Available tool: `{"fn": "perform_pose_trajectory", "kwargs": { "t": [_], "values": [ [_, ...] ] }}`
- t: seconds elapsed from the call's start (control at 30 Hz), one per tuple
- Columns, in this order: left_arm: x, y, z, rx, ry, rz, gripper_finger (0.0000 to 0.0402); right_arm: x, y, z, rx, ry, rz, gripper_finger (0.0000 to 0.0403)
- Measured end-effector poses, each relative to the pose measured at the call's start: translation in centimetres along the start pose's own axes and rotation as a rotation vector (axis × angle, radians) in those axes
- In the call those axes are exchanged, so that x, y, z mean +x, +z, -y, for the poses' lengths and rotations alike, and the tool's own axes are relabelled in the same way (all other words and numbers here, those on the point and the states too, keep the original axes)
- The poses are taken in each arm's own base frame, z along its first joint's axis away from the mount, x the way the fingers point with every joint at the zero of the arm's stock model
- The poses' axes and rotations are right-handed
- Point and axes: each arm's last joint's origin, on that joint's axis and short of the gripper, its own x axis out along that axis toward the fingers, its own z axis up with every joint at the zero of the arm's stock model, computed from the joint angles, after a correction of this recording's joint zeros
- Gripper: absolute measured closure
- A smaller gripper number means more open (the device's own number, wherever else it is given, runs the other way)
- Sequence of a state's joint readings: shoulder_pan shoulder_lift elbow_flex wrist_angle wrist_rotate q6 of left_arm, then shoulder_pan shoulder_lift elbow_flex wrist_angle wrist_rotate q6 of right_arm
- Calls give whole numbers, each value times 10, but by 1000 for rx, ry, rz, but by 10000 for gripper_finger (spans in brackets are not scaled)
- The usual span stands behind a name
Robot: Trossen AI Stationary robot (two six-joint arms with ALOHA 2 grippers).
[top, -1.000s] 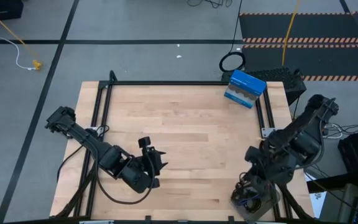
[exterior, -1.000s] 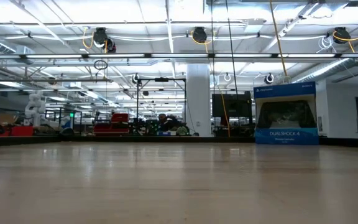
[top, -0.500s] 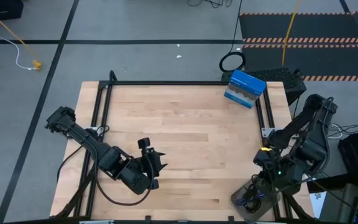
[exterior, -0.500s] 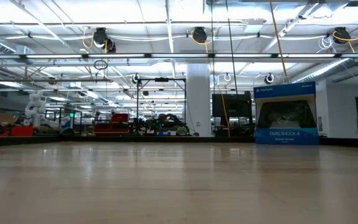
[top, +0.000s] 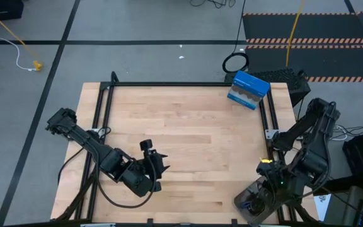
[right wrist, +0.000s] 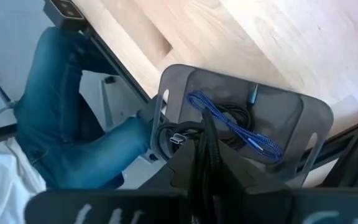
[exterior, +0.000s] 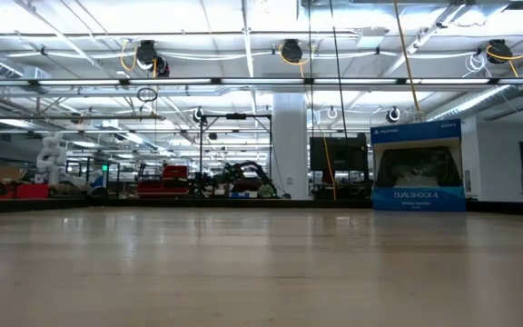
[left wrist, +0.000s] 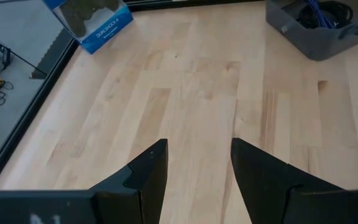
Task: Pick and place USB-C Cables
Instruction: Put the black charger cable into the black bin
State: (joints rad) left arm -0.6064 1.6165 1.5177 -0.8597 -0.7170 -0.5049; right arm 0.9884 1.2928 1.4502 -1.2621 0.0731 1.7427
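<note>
At the table's near right corner the right gripper [right wrist: 205,163] is held above a grey bin [right wrist: 312,130], its two dark fingers pressed together with no gap between them; a black cable runs right along them, but whether it is actually pinched there cannot be told. Inside that bin lie the USB-C Cables: a blue-purple cable [right wrist: 241,127] stretched across the middle, and black cables [right wrist: 180,135] coiled beneath and beside it, one with a small silver plug showing. From above, the bin [top: 243,202] sits at the table edge, mostly covered by the right arm. Just past the bin in the right wrist view a person's leg in blue jeans [right wrist: 73,118] stands beside the table. The left gripper [left wrist: 194,165] hovers over the bare near-left part of the wooden table [top: 181,126], its fingers spread apart and holding nothing. At the far right corner of the table a blue box [top: 248,89] rests tilted near the black frame rail, and beyond it on the floor lies a black ring-shaped cable loop [top: 235,63]
</note>
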Motion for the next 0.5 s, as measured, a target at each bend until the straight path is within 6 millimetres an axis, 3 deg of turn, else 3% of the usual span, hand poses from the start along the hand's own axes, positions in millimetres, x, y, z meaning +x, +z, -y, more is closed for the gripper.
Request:
{"fn": "perform_pose_trajectory", "kwargs": {
  "t": [0.5],
  "values": [
    [0, 0, 0, -1, 0, 0, 222, 26, -4, -12, -19, -93, 18, 376]
  ]
}}
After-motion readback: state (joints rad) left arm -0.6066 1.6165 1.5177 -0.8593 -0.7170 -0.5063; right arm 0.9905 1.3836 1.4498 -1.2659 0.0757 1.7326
